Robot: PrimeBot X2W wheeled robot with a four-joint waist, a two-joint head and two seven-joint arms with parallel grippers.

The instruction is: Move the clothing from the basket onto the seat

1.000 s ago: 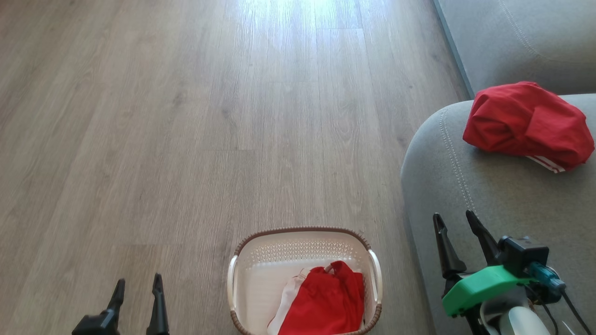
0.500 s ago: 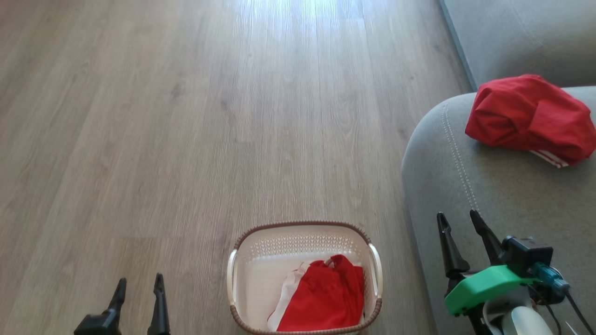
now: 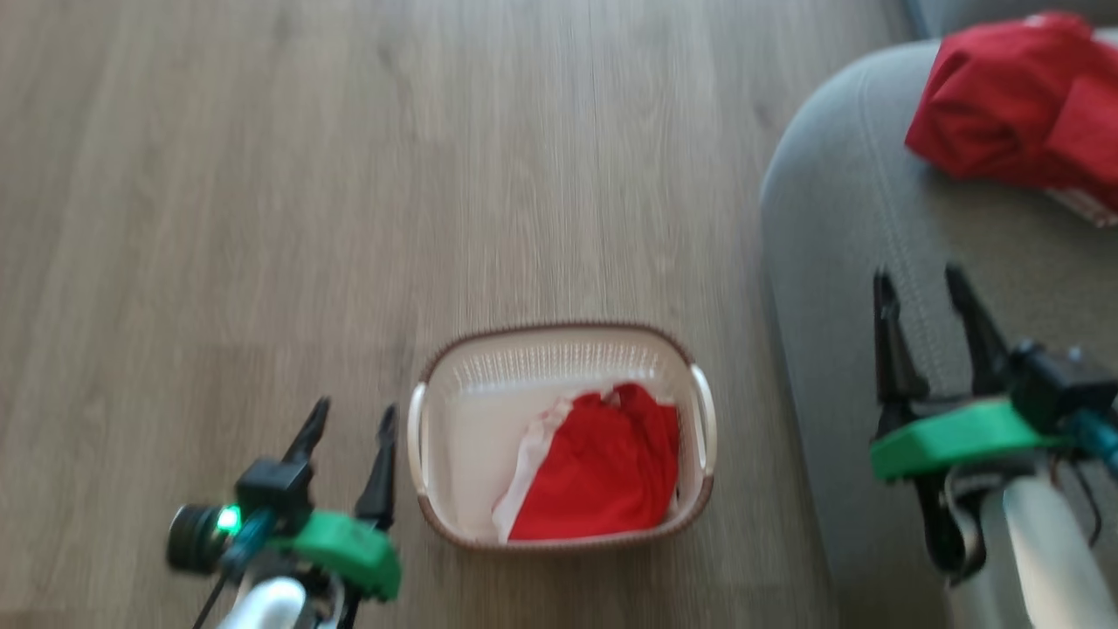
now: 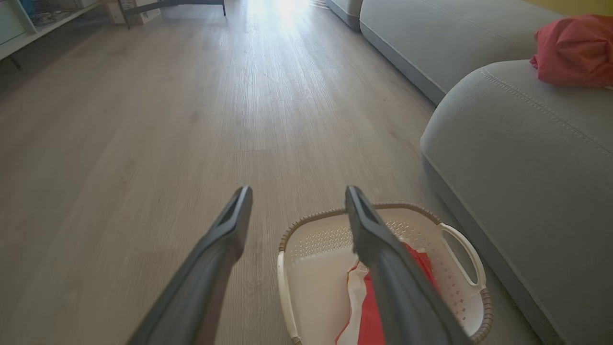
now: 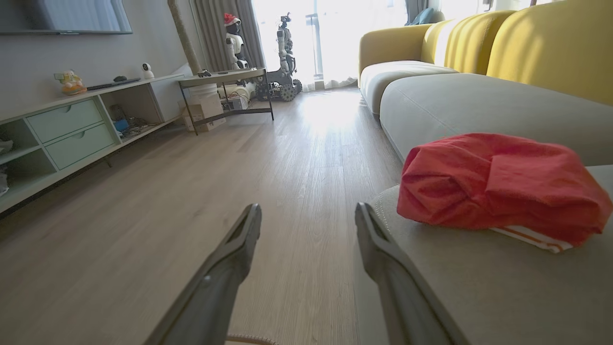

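The white basket (image 3: pixel 437 489) with a brown rim stands on the floor and holds a red garment (image 3: pixel 603 472) with white trim. A second red garment (image 3: pixel 1013 105) lies bunched on the grey seat (image 3: pixel 838 227) at the right. My left gripper (image 3: pixel 352 419) hovers open just left of the basket, empty. Over the seat's front edge my right gripper (image 3: pixel 919 284) is open and empty too. In the left wrist view the basket (image 4: pixel 459 249) sits under the right finger (image 4: pixel 383 258). The right wrist view has the red garment (image 5: pixel 493 182) lying ahead to the right.
Wooden floor (image 3: pixel 262 175) stretches to the left and ahead. The right wrist view holds a low cabinet (image 5: pixel 62 134) along the left wall, a small table (image 5: pixel 225 81), another robot (image 5: pixel 285 48) by the window and yellow sofa backs (image 5: pixel 550 48).
The head camera has tilted down, so the basket and seat sit higher in the picture. Both grippers show further up in it. The garments lie as before.
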